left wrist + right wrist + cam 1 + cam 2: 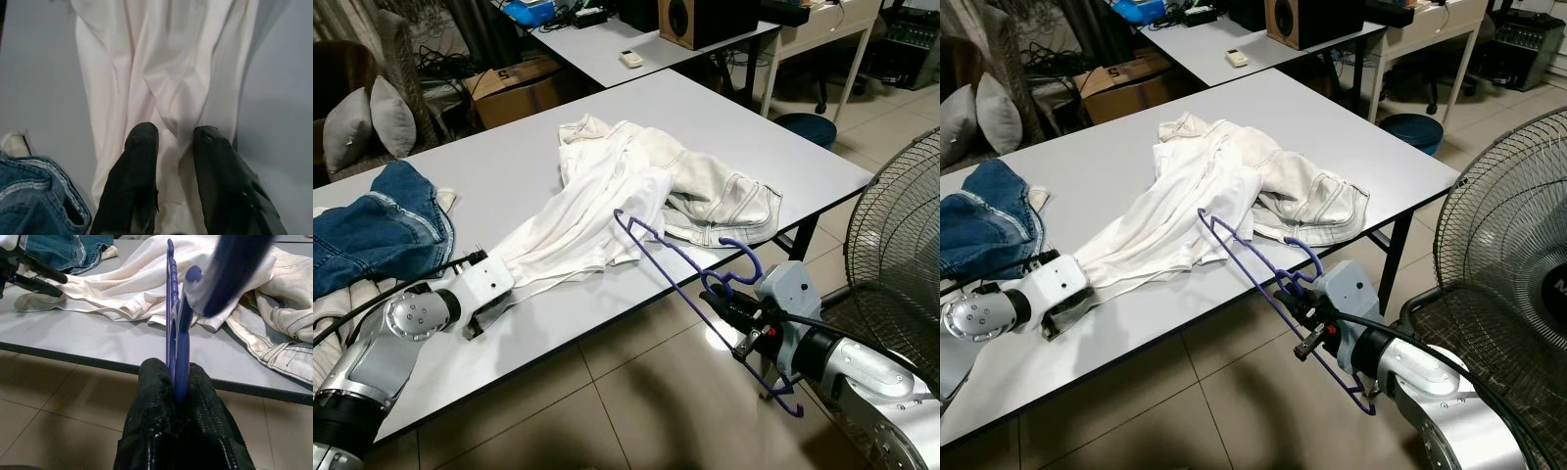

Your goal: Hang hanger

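Left eye view: the right claw (722, 299) clenches a purple hanger (680, 284) off the worktop's (489, 166) front edge, while the left claw (168, 134) is open over the white garment (578, 225) lying there.

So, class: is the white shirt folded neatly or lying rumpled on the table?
Rumpled: the white shirt lies creased and stretched across the table.

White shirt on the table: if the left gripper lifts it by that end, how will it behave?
Probably floppy: the white shirt lies in soft folds under the left gripper's fingers. It likely drags rather than lifts whole, being spread along the table. It overlaps the cream trousers, so those may get tugged too.
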Available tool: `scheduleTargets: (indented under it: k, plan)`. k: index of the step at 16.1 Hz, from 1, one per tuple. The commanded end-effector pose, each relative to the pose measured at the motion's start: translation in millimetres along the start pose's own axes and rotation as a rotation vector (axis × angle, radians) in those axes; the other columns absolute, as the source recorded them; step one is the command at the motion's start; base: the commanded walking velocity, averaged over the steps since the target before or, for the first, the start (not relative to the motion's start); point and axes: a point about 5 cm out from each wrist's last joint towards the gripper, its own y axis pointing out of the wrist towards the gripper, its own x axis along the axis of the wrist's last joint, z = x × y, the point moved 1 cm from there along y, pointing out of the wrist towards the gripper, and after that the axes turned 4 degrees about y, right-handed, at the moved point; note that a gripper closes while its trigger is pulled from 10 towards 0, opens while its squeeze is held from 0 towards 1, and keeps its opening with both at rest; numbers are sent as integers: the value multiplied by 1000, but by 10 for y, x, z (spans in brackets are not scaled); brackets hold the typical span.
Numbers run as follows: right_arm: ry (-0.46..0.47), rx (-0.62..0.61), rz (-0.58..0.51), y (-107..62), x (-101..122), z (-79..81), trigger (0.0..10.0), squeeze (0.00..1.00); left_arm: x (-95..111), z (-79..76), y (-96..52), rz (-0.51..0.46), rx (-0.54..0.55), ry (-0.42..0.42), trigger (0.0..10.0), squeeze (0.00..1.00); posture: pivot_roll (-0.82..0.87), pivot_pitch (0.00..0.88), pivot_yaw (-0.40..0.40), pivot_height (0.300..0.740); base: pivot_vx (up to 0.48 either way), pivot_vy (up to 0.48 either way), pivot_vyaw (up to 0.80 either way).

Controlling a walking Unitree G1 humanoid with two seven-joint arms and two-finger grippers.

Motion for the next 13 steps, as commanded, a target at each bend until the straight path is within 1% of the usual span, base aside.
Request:
scheduleTargets:
  k: [1,3,4,5,6,13]
  plan:
    - [-15,16,-29,14,57,47,10000,0,-15,76,-24,17,8,27,4784,0,-145,0,178,740,0,0,0]
    - [-21,21,-27,27,55,52,10000,0,-30,22,5,20,-15,19,4863,0,-146,0,176,740,0,0,0]
    - [-23,21,-26,28,56,52,10000,0,-35,18,11,21,-14,19,4706,0,-147,0,177,740,0,0,0]
    - [-25,22,-27,29,59,52,10000,0,-41,20,19,22,-7,13,1569,0,-147,0,176,740,0,0,0]
    - [-25,22,-27,29,61,50,10000,0,-41,25,22,22,-4,10,0,0,-146,0,175,740,0,0,0]
    - [-29,58,-29,39,63,91,10000,0,-9,51,45,-12,-2,-26,0,0,-148,0,173,740,0,0,0]
